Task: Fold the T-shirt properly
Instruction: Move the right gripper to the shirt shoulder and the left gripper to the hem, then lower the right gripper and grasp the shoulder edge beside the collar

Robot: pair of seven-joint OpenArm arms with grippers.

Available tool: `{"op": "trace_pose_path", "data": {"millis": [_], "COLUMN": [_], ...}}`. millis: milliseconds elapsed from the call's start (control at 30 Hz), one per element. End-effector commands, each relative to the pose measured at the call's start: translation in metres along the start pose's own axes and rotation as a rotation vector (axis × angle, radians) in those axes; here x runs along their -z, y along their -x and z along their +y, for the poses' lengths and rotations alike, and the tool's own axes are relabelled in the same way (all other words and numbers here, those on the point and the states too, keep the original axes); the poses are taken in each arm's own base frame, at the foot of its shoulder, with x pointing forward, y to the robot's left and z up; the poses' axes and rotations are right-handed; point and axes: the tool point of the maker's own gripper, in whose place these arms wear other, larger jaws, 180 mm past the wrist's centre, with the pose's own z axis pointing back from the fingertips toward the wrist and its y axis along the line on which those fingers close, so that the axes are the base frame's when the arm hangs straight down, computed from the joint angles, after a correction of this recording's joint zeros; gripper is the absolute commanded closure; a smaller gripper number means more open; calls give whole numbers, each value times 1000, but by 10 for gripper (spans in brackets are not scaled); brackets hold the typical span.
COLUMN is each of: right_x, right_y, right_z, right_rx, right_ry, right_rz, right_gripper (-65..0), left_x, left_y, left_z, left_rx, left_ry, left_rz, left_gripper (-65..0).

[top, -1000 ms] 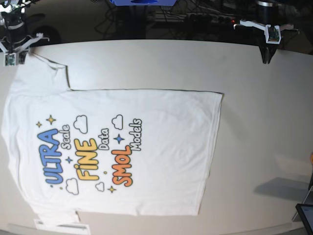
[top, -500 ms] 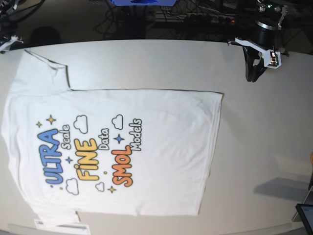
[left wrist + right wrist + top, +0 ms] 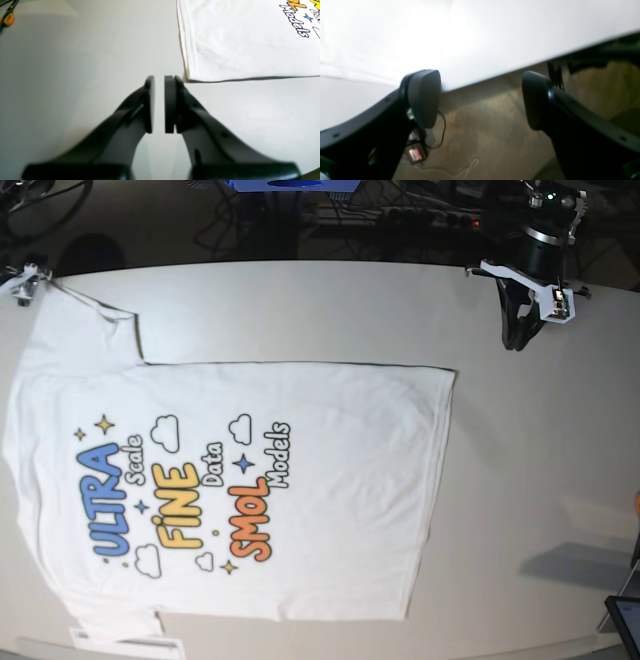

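The T-shirt (image 3: 300, 490) lies spread flat on the pale table (image 3: 540, 460) with the print facing up, its collar end to the left and its hem to the right. My left gripper (image 3: 515, 340) hovers past the hem's far corner. In the left wrist view this gripper (image 3: 159, 82) is shut to a thin slit with nothing in it, just left of the T-shirt corner (image 3: 190, 75). My right gripper (image 3: 480, 100) stands wide open and empty over the table's edge, with floor below. In the base view it (image 3: 22, 283) barely shows beside the far sleeve tip.
Orange-handled scissors (image 3: 7, 18) lie far out on the table. A dark flat device (image 3: 625, 620) sits at the near right corner. A white paper label (image 3: 125, 642) lies by the shirt's near sleeve. Cables and dark gear fill the floor behind the table.
My right gripper has opened and drawn back to the table's corner. My left arm has come in lower, toward the hem corner.
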Motion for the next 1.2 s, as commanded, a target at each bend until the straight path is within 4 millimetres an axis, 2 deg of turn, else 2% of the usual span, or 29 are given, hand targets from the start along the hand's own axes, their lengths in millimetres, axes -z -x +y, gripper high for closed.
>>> {"op": "trace_pose_path", "data": {"millis": [0, 167, 433, 633, 867, 1000, 1167], "right_x": [-1, 7, 24, 22, 19, 30, 38], "right_y": [-10, -19, -16, -24, -20, -5, 15], "right_z": [-2, 6, 17, 31, 53, 69, 73], "right_rx": [-25, -20, 28, 54, 96, 181, 227], "right_ry": [-5, -38, -92, -174, -302, -416, -448], "right_rz": [-18, -12, 46, -9, -16, 1, 52], "right_gripper": [-489, -488, -490, -490, -490, -488, -488], "left_x": [-2, -3, -3, -2, -2, -2, -2], "left_y": [-8, -6, 9, 17, 17, 17, 17], "left_z": [2, 1, 6, 9, 9, 9, 9], "left_rx": [4, 3, -14, -21, -21, -20, -20], "left_ry": [-4, -3, -15, -21, -21, -20, -20], "left_rz": [-30, -24, 12, 29, 29, 29, 30], "left_gripper": [-79, -79, -79, -79, -79, -79, -79]}}
